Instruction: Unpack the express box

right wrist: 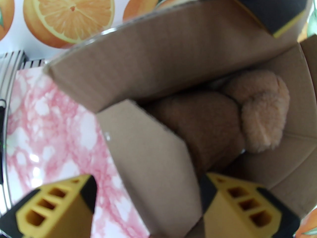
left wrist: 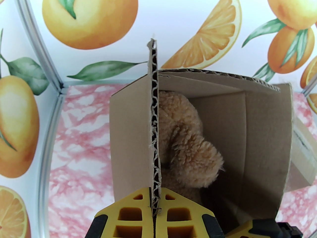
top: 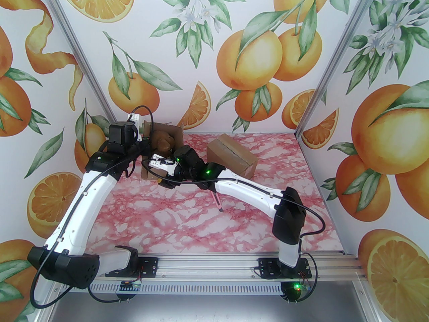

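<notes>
Pink-and-white marbled table lies nearest you. On it rests a thin pink stick with its far end cut off under the right arm, so you cannot tell what it is.

Past it, the right arm reaches left to the open box, which stands at the far left of the table. From the right wrist, you see the right gripper with its yellow fingers apart. A short flap of the box lies between them, and table shows in the gap on the left side. This view is blurred, so whether the right-hand finger touches the cardboard is hard to judge.

Inside the box sits a tan plush toy. Its lower part is lost in shadow and behind the flap, and you cannot make out a face or limbs.

On the far left side of the box, the left gripper has its fingers pressed together on the corrugated edge of an upright flap. That flap hides the left half of the toy from the left wrist camera. From above, the arms cover the near side of the box.

Right of the open box, near but apart from it, a second box sits closed, its near corner hidden by the right arm.
</notes>
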